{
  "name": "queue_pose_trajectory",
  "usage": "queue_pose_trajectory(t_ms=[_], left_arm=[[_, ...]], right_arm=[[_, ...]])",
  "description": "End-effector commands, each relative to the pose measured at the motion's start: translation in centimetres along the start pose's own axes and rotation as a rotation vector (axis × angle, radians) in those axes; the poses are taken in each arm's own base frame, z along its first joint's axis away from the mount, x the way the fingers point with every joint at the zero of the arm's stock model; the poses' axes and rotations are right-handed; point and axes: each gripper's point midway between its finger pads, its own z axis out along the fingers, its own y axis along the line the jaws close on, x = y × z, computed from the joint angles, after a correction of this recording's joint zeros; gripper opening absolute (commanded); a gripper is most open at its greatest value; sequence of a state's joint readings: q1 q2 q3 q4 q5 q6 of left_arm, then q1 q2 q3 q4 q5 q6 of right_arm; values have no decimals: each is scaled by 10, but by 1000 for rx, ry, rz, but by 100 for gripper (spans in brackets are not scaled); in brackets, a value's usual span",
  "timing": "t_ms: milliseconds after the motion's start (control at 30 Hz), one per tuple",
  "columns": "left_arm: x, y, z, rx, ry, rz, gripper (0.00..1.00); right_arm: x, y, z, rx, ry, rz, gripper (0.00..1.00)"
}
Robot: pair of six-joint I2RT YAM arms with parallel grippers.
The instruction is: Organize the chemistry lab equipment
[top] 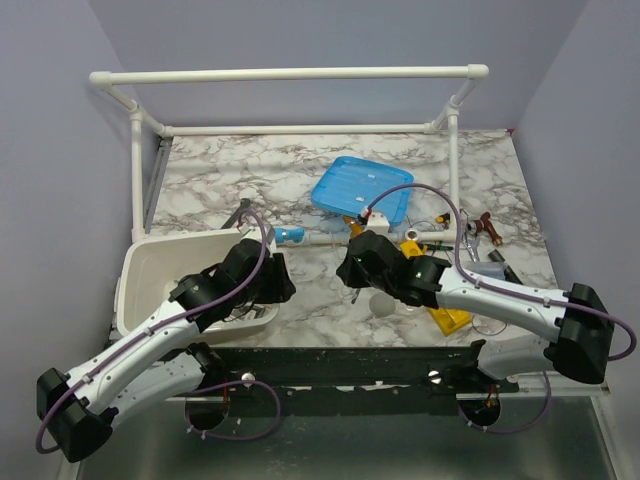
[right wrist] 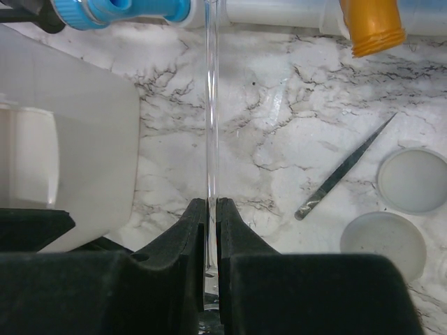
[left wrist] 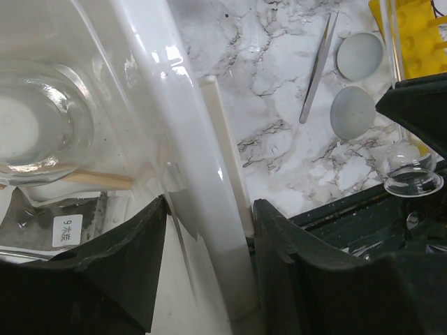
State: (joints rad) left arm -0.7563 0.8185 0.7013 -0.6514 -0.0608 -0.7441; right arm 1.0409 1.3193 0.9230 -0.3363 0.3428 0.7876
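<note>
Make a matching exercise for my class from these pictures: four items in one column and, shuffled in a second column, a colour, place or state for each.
Items
1. glass rod
2. flat lid
3. test-tube rack
4. tweezers

Descriptions
A. yellow
B. lying on the marble tabletop beside two round discs
C. clamped in the right end effector
D. blue

Pairs: 1-C, 2-D, 3-A, 4-B

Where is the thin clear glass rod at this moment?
In the right wrist view, the thin clear glass rod is clamped in the right gripper at bottom centre, reaching over the marble table beside the white plastic tub.
</note>
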Motion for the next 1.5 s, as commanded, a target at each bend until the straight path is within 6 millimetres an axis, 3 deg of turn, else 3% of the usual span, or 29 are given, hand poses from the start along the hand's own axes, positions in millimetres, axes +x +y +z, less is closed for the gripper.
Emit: queue_pose_trajectory(t_ms=[0,100,200,267,367,567,700,833,967,1033,1200,1367,1467], left_arm=[[-24,-44,-5,161,-65,-37,18],[-30,-42,-12,151,-94,-21,40],[-38,-40,-25,147,-132,2,75],[-44,-37,-36,137,-165,25,88],[-58,-22,-52,58,-220,92,97],[-96,26,-86,-137,-345,158,99],[-126,62,-107,-266,-463,140,99],[-161,101,-132,-444,-597,90,99],[-190,137,-169,-636,-751,-5,99],[-200,142,-190,-687,-835,-30,99],[-217,136,-238,-742,-968,-27,99],[-225,127,-284,-781,-1118,-47,99],[-228,115,-295,-727,-1173,-48,99]], right_arm=[[-28,18,-21,-64,-71,4,1],[-44,24,-31,-105,-133,16,1],[-59,35,-39,-155,-185,14,1],[-70,44,-44,-183,-210,10,1],[-88,60,-53,-236,-272,15,1],[-110,100,-62,-354,-361,-2,1],[-113,126,-59,-397,-370,-41,1],[-105,151,-49,-428,-342,-93,1],[-92,177,-31,-469,-292,-142,1],[-85,193,-24,-489,-273,-181,1],[-61,231,-13,-560,-211,-287,1],[-28,236,18,-545,-93,-347,1],[-8,239,37,-530,-6,-405,1]])
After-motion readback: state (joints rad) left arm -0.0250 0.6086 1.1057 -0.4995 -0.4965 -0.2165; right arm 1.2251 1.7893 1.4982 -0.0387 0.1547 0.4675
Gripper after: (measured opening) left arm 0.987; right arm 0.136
